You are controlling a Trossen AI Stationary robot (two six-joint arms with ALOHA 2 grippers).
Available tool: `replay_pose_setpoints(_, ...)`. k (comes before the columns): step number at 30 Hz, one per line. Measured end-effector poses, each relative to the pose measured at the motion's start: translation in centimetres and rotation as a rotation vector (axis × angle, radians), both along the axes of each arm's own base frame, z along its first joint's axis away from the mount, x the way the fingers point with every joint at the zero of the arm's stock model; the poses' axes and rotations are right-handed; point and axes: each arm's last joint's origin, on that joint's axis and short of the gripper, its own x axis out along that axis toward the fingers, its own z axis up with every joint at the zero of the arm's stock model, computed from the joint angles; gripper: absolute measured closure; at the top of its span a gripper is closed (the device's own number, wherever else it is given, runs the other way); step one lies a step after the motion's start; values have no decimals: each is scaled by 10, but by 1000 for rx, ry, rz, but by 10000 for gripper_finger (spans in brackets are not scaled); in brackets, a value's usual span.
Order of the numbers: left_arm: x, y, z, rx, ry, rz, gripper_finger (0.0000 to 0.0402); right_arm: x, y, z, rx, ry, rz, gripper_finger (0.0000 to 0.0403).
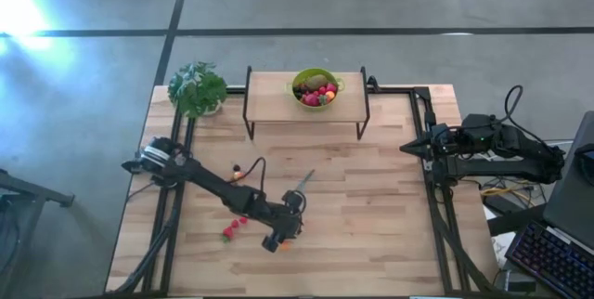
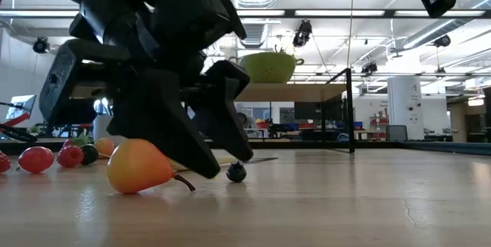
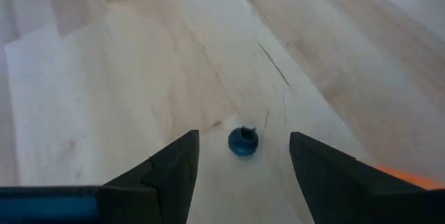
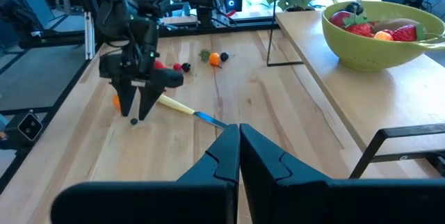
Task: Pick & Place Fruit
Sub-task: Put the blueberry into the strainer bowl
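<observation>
A small dark blue berry [image 3: 243, 141] sits on the wooden table, and my left gripper [image 3: 243, 135] is lowered over it near the table's front. Its fingers are open and stand one on each side of the berry without touching it. In the low view the berry [image 2: 235, 172] lies by the fingertips, and an orange-yellow pear-like fruit [image 2: 138, 166] rests on the table just beside the gripper. Several red pieces [image 1: 232, 229] lie to the left. A green bowl [image 1: 316, 87] on the raised shelf holds more fruit. My right gripper [image 4: 238, 140] is shut and held high at the table's right side.
A pale-handled knife [image 1: 302, 183] lies mid-table just beyond my left gripper. A few small fruits [image 1: 239, 171] lie farther left. A potted plant [image 1: 197, 87] stands at the far left corner. The black-legged wooden shelf [image 1: 278, 99] spans the far middle. Bare wood lies to the right.
</observation>
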Motion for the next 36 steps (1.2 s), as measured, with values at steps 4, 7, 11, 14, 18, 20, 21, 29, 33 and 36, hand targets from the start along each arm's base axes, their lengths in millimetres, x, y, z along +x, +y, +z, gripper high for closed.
replay_pose_setpoints(4, 6, -2, -5, 1, 8, -2, 172, 0, 0, 0, 0, 0, 0, 394)
replay_pose_setpoints(7, 9, -4, -8, 0, 13, -5, 172, 0, 0, 0, 0, 0, 0, 394)
replay_pose_setpoints(11, 11, -4, -11, -4, 14, -6, 172, 0, 0, 0, 0, 0, 0, 394)
replay_pose_setpoints(14, 11, -5, -11, -32, 27, 1, 174, 0, 0, 0, 0, 0, 0, 394)
replay_pose_setpoints(18, 11, -5, -12, -77, 50, 27, 189, 0, 0, 0, 0, 0, 0, 394)
replay_pose_setpoints(20, 11, -4, -12, -101, 62, 47, 200, 0, 0, 0, 0, 0, 0, 394)
replay_pose_setpoints(21, 11, -4, -12, -113, 67, 56, 206, 0, 0, 0, 0, 0, 0, 394)
replay_pose_setpoints(29, 11, -4, -12, -132, 77, 72, 245, 0, 0, 0, 0, 0, 0, 394)
replay_pose_setpoints(33, 11, -4, -13, -132, 78, 72, 262, 0, 0, 0, 0, -1, 0, 394)
replay_pose_setpoints(36, 11, -4, -13, -133, 78, 72, 276, 0, 0, 0, 0, 0, 0, 394)
